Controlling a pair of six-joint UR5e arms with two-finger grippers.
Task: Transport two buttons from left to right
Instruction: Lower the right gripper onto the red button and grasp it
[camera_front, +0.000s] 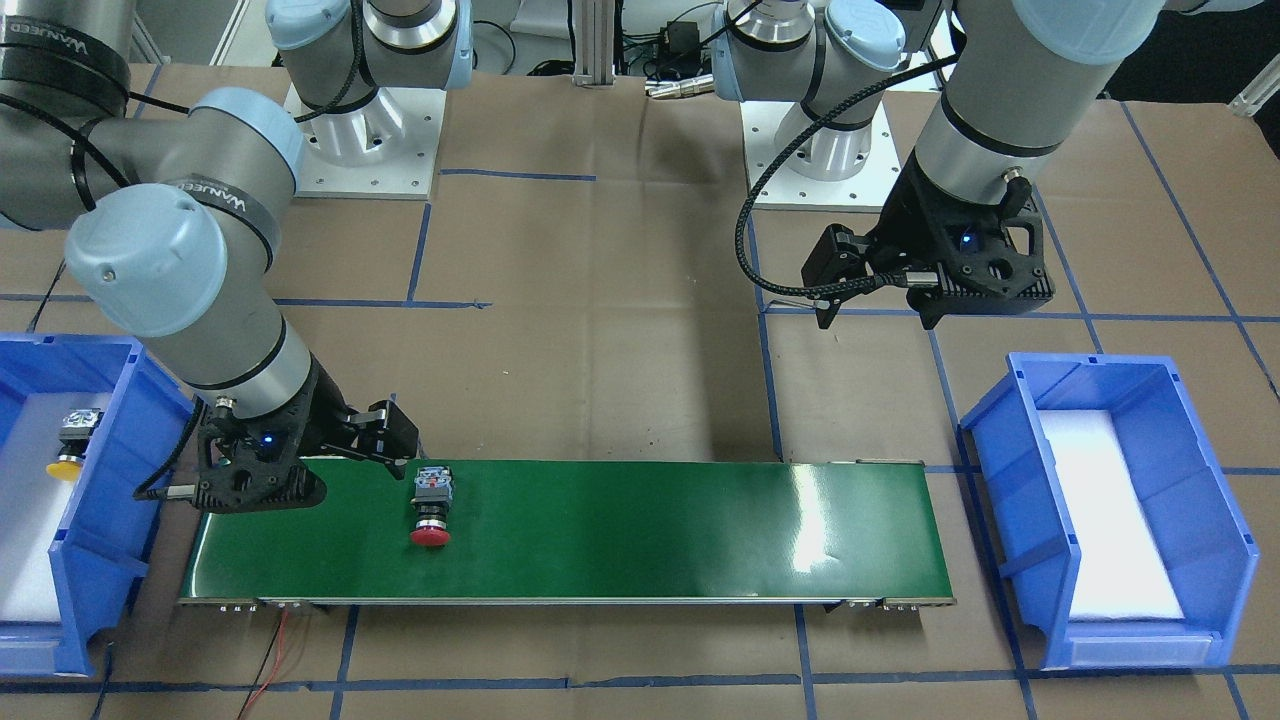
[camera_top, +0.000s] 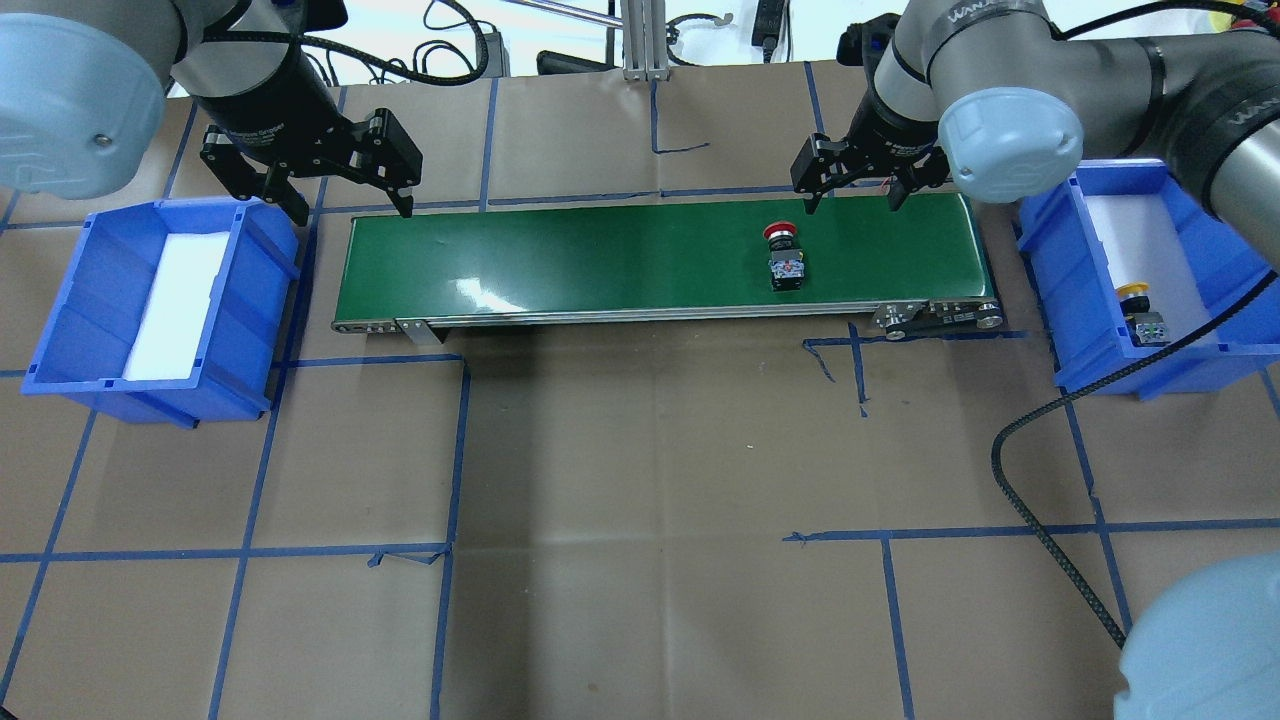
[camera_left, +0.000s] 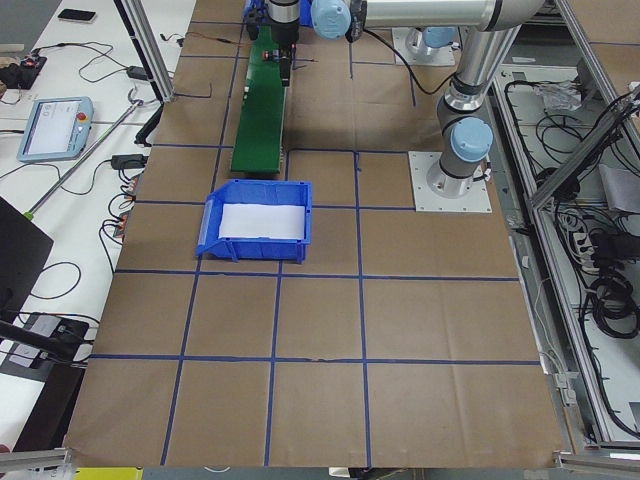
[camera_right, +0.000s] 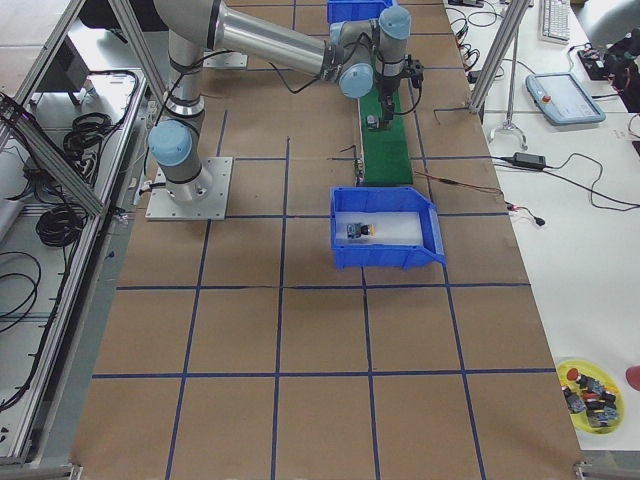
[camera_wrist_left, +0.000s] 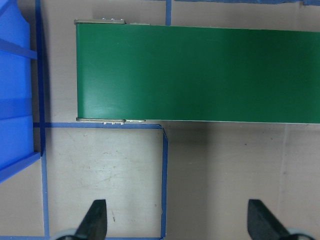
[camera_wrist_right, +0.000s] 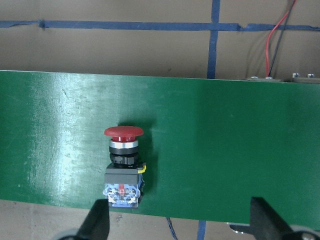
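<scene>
The red button (camera_top: 783, 255) lies on its side on the green conveyor belt (camera_top: 600, 260), near its right end; it also shows in the front view (camera_front: 432, 510) and the right wrist view (camera_wrist_right: 123, 165). My right gripper (camera_top: 850, 195) is open and empty, just above and behind it; in the right wrist view (camera_wrist_right: 181, 227) the button lies near one fingertip (camera_wrist_right: 97, 225). The yellow button (camera_top: 1140, 305) lies in the right blue bin (camera_top: 1090, 290). My left gripper (camera_top: 340, 190) is open and empty, above the table by the belt's left end (camera_wrist_left: 200, 75).
The left blue bin (camera_top: 255, 300) holds only a white foam pad. Blue tape lines cross the brown table paper. A black cable (camera_top: 1040, 530) trails over the table at the front right. A small dish of spare buttons (camera_right: 592, 390) sits on a side table.
</scene>
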